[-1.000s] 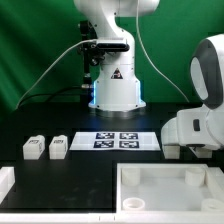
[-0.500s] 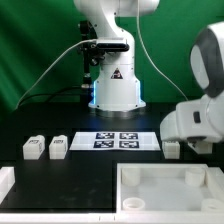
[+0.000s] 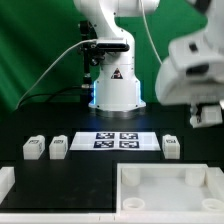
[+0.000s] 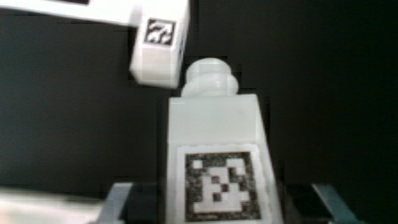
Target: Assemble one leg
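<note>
Exterior view, containers first: large white moulded base [image 3: 165,168] with raised rims at near edge of black bench [image 3: 90,172]. Only its own white floor and round corner sockets visible inside the rims. All tagged blocks but the held one standing outside it, on the bench surface behind. Second white moulded part [image 3: 5,181] at the exterior view's left edge, cut by the frame; interior not readable.

Task item: leg [image 3: 171,146] resting on the bench, near the marker board [image 3: 118,140] on the exterior view's right and apart from it, dark tag visible. Outer leg [image 3: 33,148] and inner leg [image 3: 58,147] side by side on the exterior view's left of the marker board, close but not touching.

Claw [image 3: 205,113] raised well above the bench, higher than the leg and toward the exterior view's right, clear of it.

Wrist view: another leg [image 4: 217,150] seen lengthwise between the fingers [image 4: 121,200], tag face toward the lens, rounded peg at the far end. Dark on each side of the block; jaws closed on it, holding it. White tagged piece [image 4: 159,40] beyond the peg; identity cannot be told.

Against earlier frames: claw previously down at bench level, masking part of the leg; now lifted high, leg fully exposed. Leg position unchanged. Outer leg, inner leg, marker board and moulded base likewise unchanged.
</note>
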`<move>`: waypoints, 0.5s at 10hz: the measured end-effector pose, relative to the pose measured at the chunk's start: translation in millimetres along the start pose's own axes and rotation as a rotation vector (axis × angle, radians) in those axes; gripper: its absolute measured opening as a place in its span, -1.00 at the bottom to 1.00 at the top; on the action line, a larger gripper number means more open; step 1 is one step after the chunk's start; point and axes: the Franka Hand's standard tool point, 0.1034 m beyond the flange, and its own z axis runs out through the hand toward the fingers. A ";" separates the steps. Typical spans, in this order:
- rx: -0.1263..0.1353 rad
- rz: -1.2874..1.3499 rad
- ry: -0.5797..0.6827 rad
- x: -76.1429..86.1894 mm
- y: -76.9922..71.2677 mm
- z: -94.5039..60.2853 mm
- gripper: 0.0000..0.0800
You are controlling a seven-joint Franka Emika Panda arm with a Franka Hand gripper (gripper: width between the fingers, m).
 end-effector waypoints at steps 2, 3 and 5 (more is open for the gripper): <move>0.001 -0.005 0.142 -4.9 -0.9 8.2 -0.27; 0.011 -0.006 0.259 4.5 -1.8 3.9 -0.27; 0.003 -0.071 0.439 19.3 18.5 -15.9 -0.27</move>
